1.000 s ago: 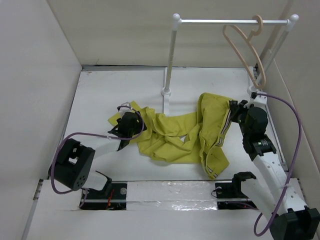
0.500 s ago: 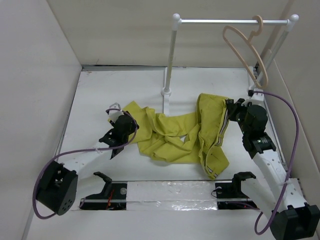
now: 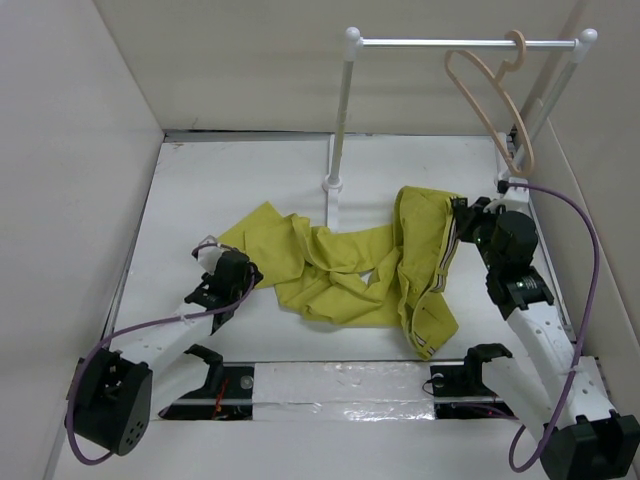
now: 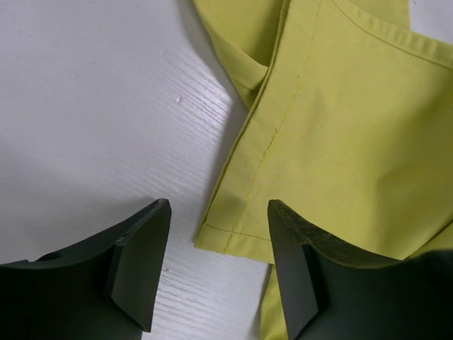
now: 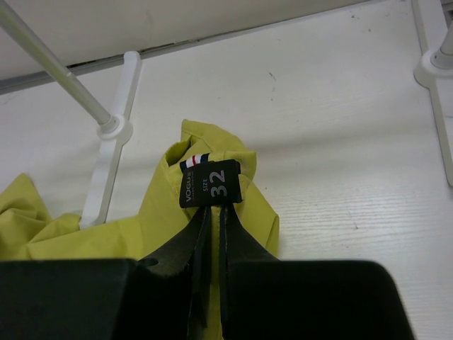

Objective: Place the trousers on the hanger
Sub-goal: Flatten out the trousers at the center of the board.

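The yellow-green trousers lie crumpled across the middle of the table, one leg spread flat toward the left. My left gripper hovers just off that leg's end, open; in the left wrist view the hem corner lies on the table beyond my left gripper, with nothing gripped. My right gripper is shut on the striped waistband at the right end. In the right wrist view my right gripper pinches the trousers just below a black size label. The beige hanger hangs by its hook from the rail, up right.
A white rail stand rises behind the trousers, its bar across the top right. One foot of it stands behind the middle of the trousers, another at the right. Pale walls enclose the table on the left, back and right.
My left gripper drew back toward the near left. The leg end now lies flat. The right arm has barely moved.
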`<state>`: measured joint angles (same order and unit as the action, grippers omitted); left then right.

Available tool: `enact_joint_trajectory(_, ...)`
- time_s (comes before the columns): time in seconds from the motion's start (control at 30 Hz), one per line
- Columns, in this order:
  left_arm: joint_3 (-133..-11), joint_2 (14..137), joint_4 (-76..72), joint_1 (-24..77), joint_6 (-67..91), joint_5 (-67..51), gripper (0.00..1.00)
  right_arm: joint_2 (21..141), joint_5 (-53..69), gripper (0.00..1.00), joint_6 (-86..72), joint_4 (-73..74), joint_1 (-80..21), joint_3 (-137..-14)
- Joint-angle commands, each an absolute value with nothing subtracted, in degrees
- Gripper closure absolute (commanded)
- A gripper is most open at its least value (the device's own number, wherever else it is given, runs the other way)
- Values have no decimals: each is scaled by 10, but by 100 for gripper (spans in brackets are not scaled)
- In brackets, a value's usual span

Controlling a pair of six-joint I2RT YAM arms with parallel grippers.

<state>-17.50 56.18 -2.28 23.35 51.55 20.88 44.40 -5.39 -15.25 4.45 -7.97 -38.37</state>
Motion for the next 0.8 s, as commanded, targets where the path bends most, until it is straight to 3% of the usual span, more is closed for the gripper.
enact_joint_trajectory(0.0, -185, 574, -3, 226, 525, 186, 47, 439, -55, 92, -152, 6, -83, -415)
enact_joint_trajectory(0.07, -193, 588, -11, 226, 512, 179, 47, 446, -47, 92, -154, 6, -83, -423)
enact_joint_trajectory(0.1, -205, 617, -14, 226, 500, 172, 53, 448, -42, 92, -156, 6, -88, -423)
enact_joint_trajectory(0.33, -235, 669, -17, 232, 480, 169, 65, 443, -75, 92, -157, -20, -109, -417)
enact_joint_trajectory(0.47, -230, 666, -36, 232, 468, 161, 87, 458, -76, 92, -164, -40, -127, -416)
enact_joint_trajectory(0.5, -228, 664, -41, 227, 464, 152, 99, 461, -77, 92, -165, -42, -127, -417)
enact_joint_trajectory(0.63, -242, 640, -65, 227, 492, 147, 100, 477, -81, 92, -163, -48, -138, -426)
enact_joint_trajectory(0.77, -273, 603, -178, 227, 529, 141, 100, 485, -74, 93, -167, -52, -138, -442)
